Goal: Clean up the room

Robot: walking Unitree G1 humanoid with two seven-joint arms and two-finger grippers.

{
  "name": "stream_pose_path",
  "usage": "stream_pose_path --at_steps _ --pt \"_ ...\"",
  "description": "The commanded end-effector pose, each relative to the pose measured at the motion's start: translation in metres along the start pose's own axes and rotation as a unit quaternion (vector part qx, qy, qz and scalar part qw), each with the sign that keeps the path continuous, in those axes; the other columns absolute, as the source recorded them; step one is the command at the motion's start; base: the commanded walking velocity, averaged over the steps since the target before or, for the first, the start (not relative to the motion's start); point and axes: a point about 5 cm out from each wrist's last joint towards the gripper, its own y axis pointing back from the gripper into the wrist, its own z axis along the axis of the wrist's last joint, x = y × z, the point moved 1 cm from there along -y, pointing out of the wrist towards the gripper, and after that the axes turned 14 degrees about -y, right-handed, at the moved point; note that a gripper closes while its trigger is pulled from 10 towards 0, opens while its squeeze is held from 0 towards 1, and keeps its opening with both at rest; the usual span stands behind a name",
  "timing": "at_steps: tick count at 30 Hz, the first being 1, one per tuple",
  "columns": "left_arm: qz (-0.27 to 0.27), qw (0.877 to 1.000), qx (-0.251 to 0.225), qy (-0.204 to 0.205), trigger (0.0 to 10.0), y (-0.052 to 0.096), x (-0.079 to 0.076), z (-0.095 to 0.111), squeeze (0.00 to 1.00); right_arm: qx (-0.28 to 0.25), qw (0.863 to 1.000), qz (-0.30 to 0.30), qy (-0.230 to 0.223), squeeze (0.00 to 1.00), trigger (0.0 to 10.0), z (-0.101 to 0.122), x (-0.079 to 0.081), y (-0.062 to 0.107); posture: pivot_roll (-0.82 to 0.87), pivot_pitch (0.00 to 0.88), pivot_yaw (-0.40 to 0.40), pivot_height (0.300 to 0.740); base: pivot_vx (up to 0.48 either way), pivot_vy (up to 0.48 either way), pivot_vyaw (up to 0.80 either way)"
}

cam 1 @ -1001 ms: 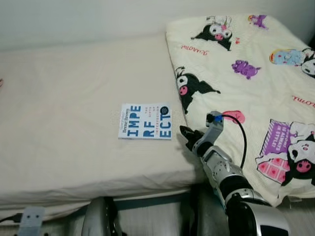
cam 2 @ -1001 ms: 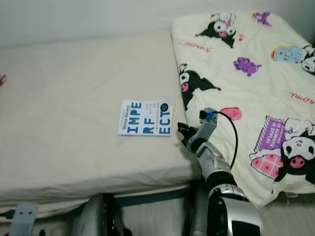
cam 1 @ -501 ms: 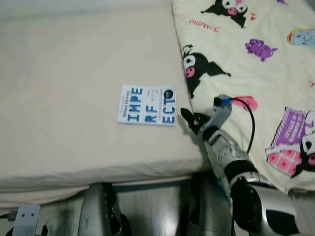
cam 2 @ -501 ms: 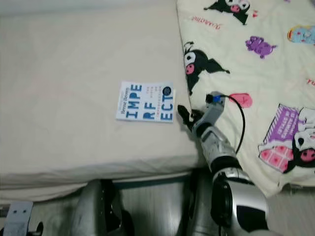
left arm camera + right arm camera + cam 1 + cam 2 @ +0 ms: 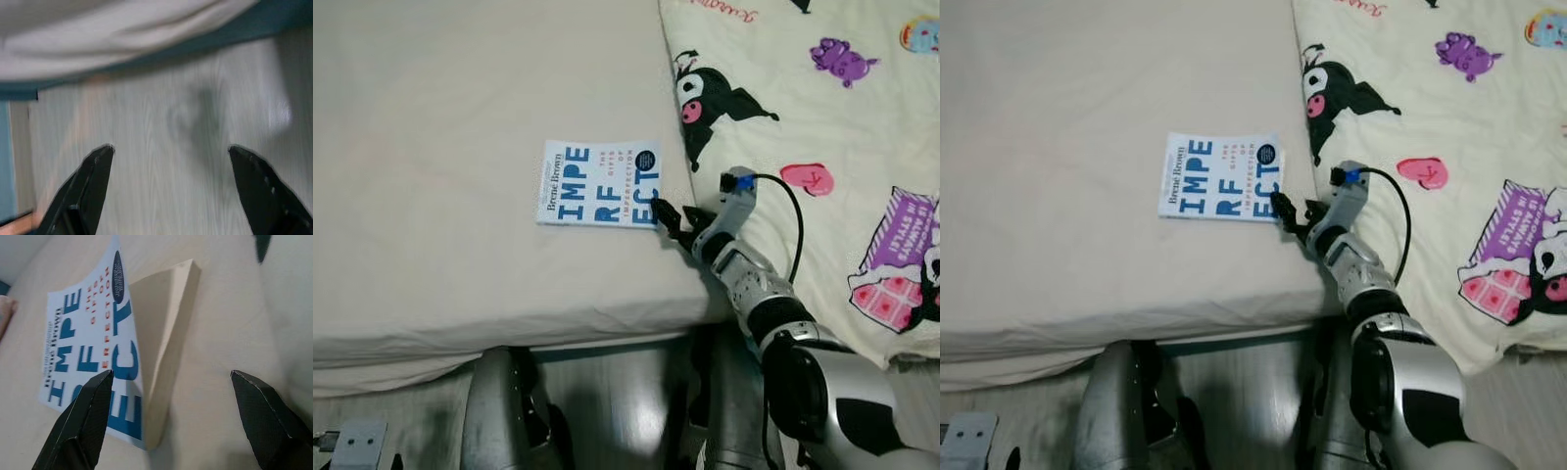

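Book lies flat on the bed, white cover w/ big blue letters, near the bed's front edge & just left of the cartoon-print blanket that covers the bed's right part. Book & blanket are apart, a strip of bare sheet between.

Right pincer is down at the book's near right corner, arm stretched over the bed edge. Black fingers spread wide – open, gripping nothing. In the right wrist view one finger sits over the cover's lower letters, the other off to the side over bare sheet; the book's page edge stands between them. Cover there is lifted a bit off the page block. Can't tell if the fingertip actually touches the cover.

A black cable loops from the blue-tipped wrist cam over the blanket.

Left pincer hangs low beside the bed, fingers apart, open, over pale wood-grain floor, w/ the sheet's hanging edge beyond.
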Motion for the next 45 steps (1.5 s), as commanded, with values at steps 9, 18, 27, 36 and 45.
stream_pose_path --at_steps 9,18,27,36,45 --pt "-0.013 0.999 0.030 -0.018 10.0 0.018 0.000 -0.025 0.00 0.072 0.995 0.027 -0.068 0.00 10.0 -0.037 0.018 -0.010 0.16 0.552 0.034 0.479 0.000 0.000 0.00" --pt "-0.008 0.999 0.038 -0.024 10.0 0.027 0.008 -0.033 0.00 0.109 0.984 0.082 -0.116 0.00 10.0 -0.052 0.055 -0.024 0.17 0.579 0.030 0.479 0.000 0.000 0.00" --pt "-0.009 0.999 0.038 -0.026 10.0 0.031 0.008 -0.035 0.00 0.084 0.984 0.109 -0.115 0.00 0.0 -0.043 0.068 -0.030 0.17 0.581 0.022 0.479 0.000 0.000 0.00" --pt "-0.012 0.999 0.041 -0.023 10.0 0.034 0.004 -0.035 0.00 0.037 0.983 0.117 -0.137 0.00 0.0 -0.021 0.065 -0.030 0.17 0.575 0.015 0.479 0.000 0.000 0.00" --pt "-0.008 0.999 0.038 -0.013 10.0 0.028 -0.002 -0.027 0.00 0.016 0.977 0.159 -0.139 0.00 0.0 -0.006 0.069 -0.029 0.16 0.530 0.001 0.479 0.000 0.000 0.00"
